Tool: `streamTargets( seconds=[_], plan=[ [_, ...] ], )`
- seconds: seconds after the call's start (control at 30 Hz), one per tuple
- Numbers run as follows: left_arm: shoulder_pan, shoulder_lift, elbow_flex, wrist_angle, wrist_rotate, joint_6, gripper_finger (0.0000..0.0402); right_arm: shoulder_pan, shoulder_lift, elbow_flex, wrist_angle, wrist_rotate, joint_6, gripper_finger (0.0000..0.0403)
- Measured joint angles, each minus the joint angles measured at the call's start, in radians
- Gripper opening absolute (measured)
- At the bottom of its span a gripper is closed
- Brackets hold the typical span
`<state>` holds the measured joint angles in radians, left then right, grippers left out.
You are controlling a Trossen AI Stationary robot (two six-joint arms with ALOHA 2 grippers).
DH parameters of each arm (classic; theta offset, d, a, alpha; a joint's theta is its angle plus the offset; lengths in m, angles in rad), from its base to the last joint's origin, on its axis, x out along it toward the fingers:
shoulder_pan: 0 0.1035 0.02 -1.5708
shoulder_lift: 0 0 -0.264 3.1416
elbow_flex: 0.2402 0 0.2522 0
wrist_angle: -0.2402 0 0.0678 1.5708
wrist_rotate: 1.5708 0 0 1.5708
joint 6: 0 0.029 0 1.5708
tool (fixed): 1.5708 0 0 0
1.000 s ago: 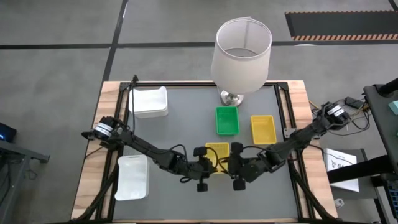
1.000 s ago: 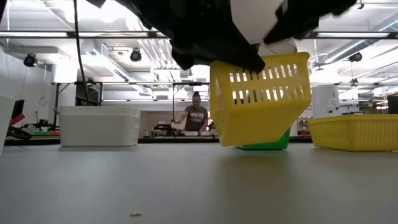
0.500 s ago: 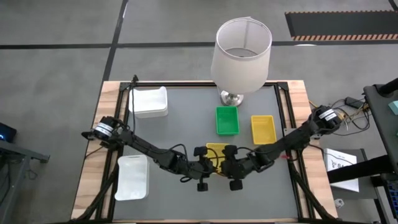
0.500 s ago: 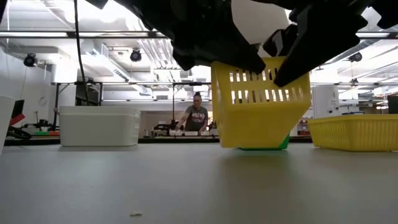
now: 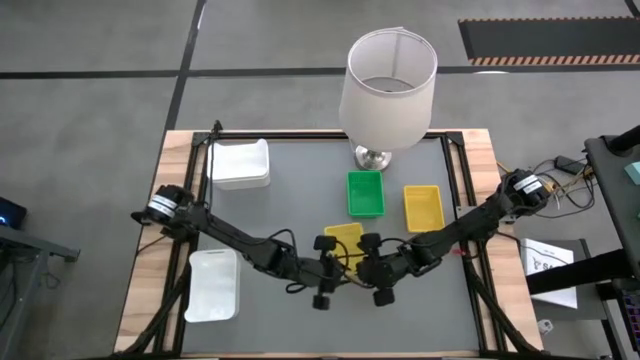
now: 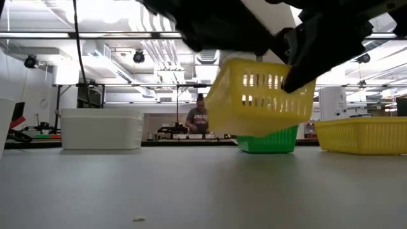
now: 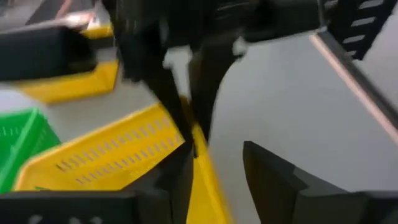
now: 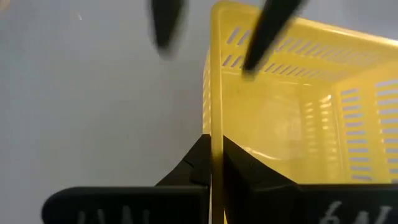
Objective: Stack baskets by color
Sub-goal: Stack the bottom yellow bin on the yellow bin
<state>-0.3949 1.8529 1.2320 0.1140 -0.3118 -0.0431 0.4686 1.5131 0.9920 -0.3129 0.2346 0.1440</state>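
Note:
A yellow basket [image 5: 344, 238] hangs tilted above the table's near middle [image 6: 261, 95], between my two grippers. My right gripper [image 8: 214, 165] is shut on its rim, coming from the table's right [image 5: 364, 254]. My left gripper [image 7: 214, 180] is open at the basket's left side [image 5: 330, 258]. Its fingers stand on either side of the basket's wall [image 7: 198, 163]; I cannot tell whether they touch it. A green basket [image 5: 365, 193] and a second yellow basket [image 5: 423, 206] rest on their bases farther back. Two white baskets [image 5: 238, 163] [image 5: 212, 285] lie at the left. My right gripper pinches the rim of one wall [image 8: 211, 134] of the yellow basket, one finger inside the basket and one outside. The fingers slant down from the table's right side. The basket is lifted clear of the table and tilted.
A tall lamp with a white shade [image 5: 388, 90] stands at the far middle, right behind the green basket. A wooden frame [image 5: 150, 250] borders the grey mat. A person [image 6: 198, 119] stands in the room beyond the table.
My right gripper has come down onto the yellow basket and shut on its rim. My left gripper has opened. The basket, which hung low over the table, has risen and tipped to a different slant.

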Motion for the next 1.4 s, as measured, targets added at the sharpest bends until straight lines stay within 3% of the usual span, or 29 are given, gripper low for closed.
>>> streamTargets(
  seconds=[0.27, 0.43, 0.7, 0.93, 1.13, 1.4],
  plan=[
    [-0.018, -0.12, -0.013, -0.049, 0.044, 0.138, 0.0141, 0.004, -0.023, -0.001, -0.11, 0.028, -0.021, 0.0008],
    [-0.044, -0.198, -0.092, -0.014, 0.061, 0.162, 0.0141, 0.036, -0.097, -0.002, -0.196, 0.051, -0.001, 0.0008],
    [-0.078, -0.316, -0.255, 0.163, 0.067, 0.159, 0.0141, 0.108, -0.298, -0.045, -0.426, 0.178, 0.107, 0.0008],
    [-0.078, -0.38, -0.375, 0.305, 0.066, 0.163, 0.0141, 0.109, -0.529, -0.172, -0.563, 0.208, 0.204, 0.0008],
    [-0.078, -0.398, -0.399, 0.33, 0.066, 0.165, 0.0141, 0.109, -0.715, -0.243, -0.655, 0.185, 0.271, 0.0008],
    [-0.076, -0.399, -0.4, 0.329, 0.065, 0.217, 0.0141, 0.109, -0.843, -0.314, -0.814, 0.184, 0.393, 0.0008]
  ],
)
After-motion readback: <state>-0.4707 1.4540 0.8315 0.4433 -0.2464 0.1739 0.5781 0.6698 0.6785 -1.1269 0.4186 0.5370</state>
